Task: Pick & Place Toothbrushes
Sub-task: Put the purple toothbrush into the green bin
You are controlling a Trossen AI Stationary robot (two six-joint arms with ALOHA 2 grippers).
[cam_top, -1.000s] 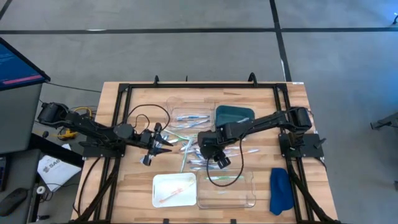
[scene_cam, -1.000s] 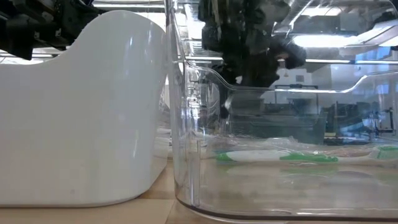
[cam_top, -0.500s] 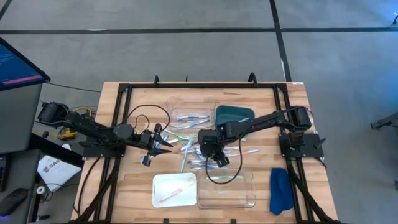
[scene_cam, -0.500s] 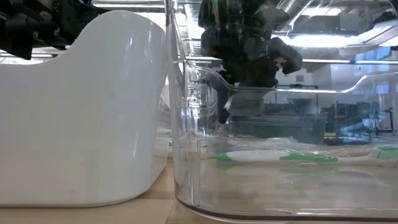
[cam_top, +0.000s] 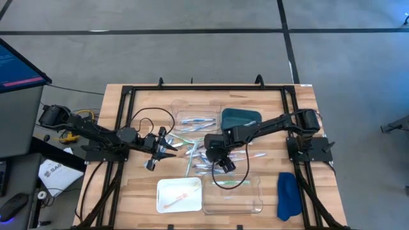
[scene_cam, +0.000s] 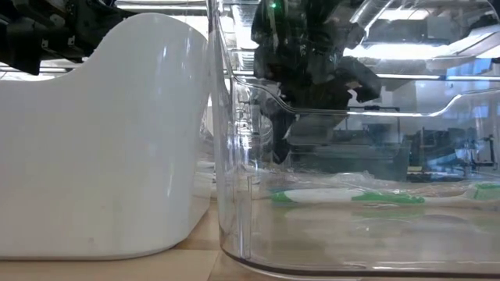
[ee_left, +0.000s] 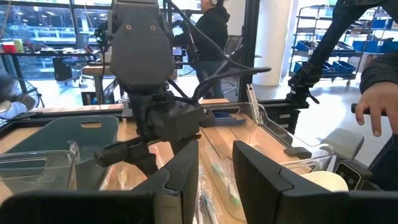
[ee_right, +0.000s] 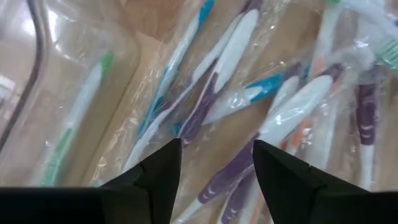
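We are looking down on a wooden bench (cam_top: 128,191) with the wrapped toothbrushes (cam_top: 201,153) lying in a loose pile at the middle of the frame, more of them in the clear tray (cam_top: 195,118) above it. The right gripper (cam_top: 225,165) is hovering over the lower right edge of that pile, its fingers (ee_right: 158,177) spread apart and holding nothing; through its wrist view we are seeing purple-and-white, blue and orange brushes in plastic sleeves directly beneath it. The left gripper (cam_top: 167,147) is waiting just left of the pile, its fingers (ee_left: 180,180) parted with nothing between them. A white tray (cam_top: 179,195) at the lower centre is holding one orange toothbrush (cam_top: 179,199), and the clear bin (cam_top: 233,195) beside it a green one (scene_cam: 351,197). A dark teal tray (cam_top: 240,119) is sitting at upper centre, a blue cloth (cam_top: 287,195) at lower right. A person's hand (ee_left: 380,109) is showing at the right edge of the left wrist view.
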